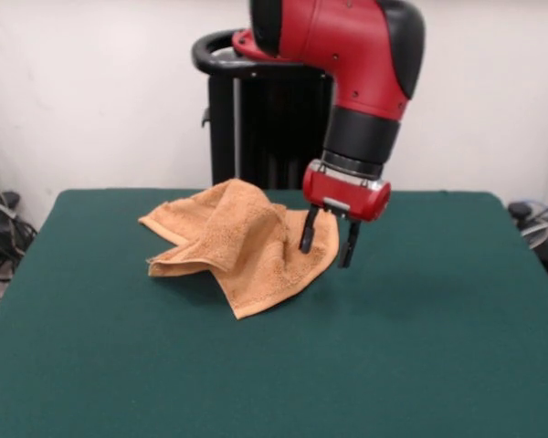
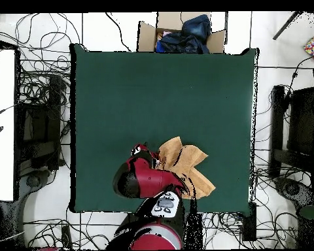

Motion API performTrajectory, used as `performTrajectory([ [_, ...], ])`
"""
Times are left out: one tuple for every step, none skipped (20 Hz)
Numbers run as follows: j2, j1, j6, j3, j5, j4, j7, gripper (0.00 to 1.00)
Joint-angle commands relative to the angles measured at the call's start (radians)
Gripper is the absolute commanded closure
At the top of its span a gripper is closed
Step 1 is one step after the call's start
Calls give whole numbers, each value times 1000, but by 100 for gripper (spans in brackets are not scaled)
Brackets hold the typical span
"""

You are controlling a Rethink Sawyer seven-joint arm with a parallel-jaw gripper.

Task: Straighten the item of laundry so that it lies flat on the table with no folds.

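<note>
Orange-tan towel [image 1: 240, 242]: one, crumpled with folds, far-centre on the table [image 1: 393, 365] | green felt bare and wide to near, left and right | gripper [image 1: 328, 242]: one, fingers apart, at the towel's right edge, one finger over the cloth

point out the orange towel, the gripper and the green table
crumpled orange-tan terry towel [image 1: 247, 246], front view, middle fold
red and black arm's gripper [image 1: 329, 241], front view, between the open fingertips
dark green felt-topped table [image 1: 393, 365], front view, bare cloth
</note>
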Motion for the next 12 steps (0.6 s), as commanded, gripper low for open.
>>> performTrajectory([
  [5,-7,89,49,-15,-79,40,0],
  [-4,-15,103,62,-19,-77,36,0],
  [-12,-38,104,90,-31,-71,34,0],
  [-15,-47,118,101,-34,-71,29,0],
  [-17,-50,133,103,-35,-73,23,0],
  [-22,-65,142,122,-40,-70,21,0],
  [-26,-66,152,122,-37,-70,21,0],
  [-31,-66,157,123,-40,-73,19,0],
  [-34,-65,162,121,-36,-75,22,0],
  [-34,-67,163,121,-37,-76,21,0],
  [-34,-70,164,122,-38,-78,21,0],
  [-33,-69,163,118,-40,-79,20,0],
])
